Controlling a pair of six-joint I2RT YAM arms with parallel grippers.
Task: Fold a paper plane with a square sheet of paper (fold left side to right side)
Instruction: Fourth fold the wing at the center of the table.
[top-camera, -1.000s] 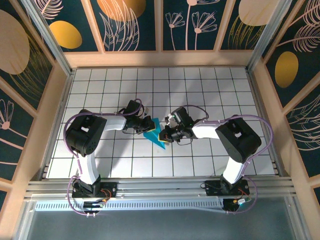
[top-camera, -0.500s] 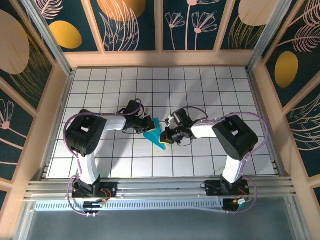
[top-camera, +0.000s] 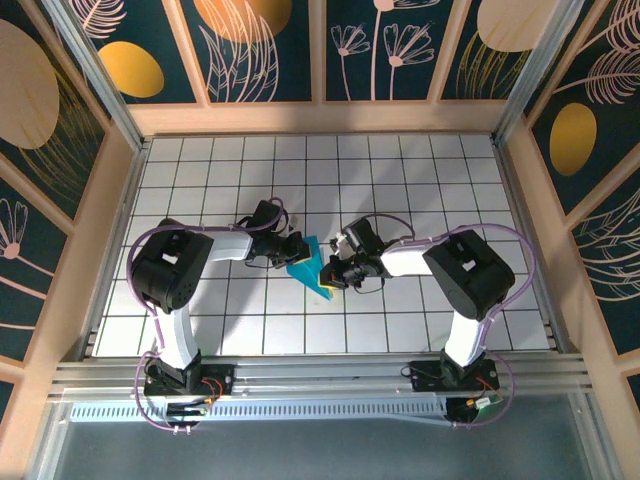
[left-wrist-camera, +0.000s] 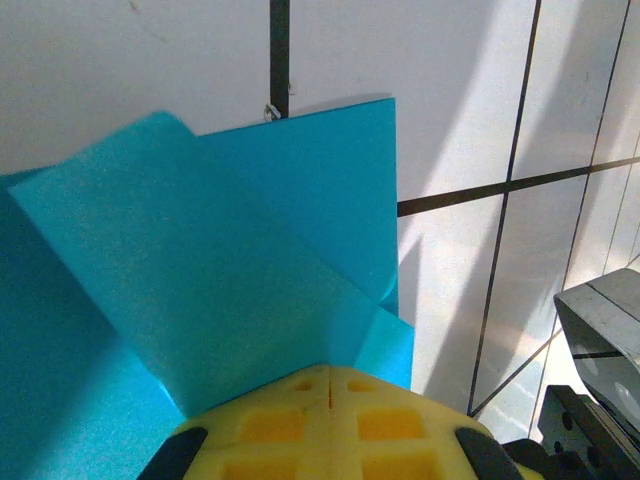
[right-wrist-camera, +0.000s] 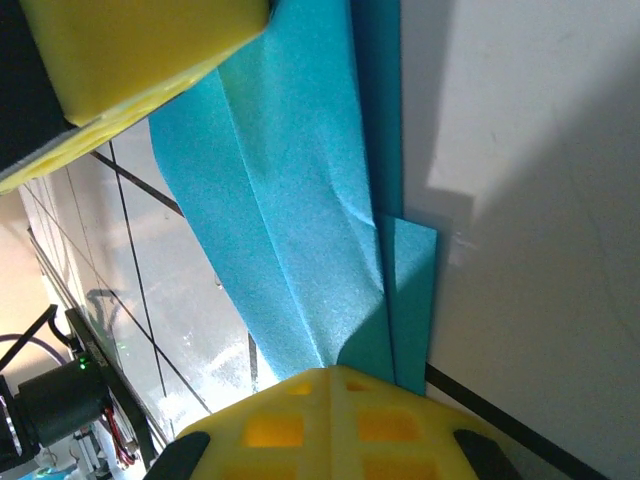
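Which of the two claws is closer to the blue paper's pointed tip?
The right gripper: it meets the paper by its narrow near tip, while the left gripper sits up at the wider far part.

This is a robotics lab test cell. A left arm (top-camera: 170, 280) and a right arm (top-camera: 470, 280) are bolted to an aluminium rail (top-camera: 320, 375) at the near edge of a white surface (top-camera: 420, 170) ruled with a black grid. A pale wooden frame (top-camera: 320, 117) walls in three sides, holding dark blue panels (top-camera: 265, 50) printed with stylised flowers.
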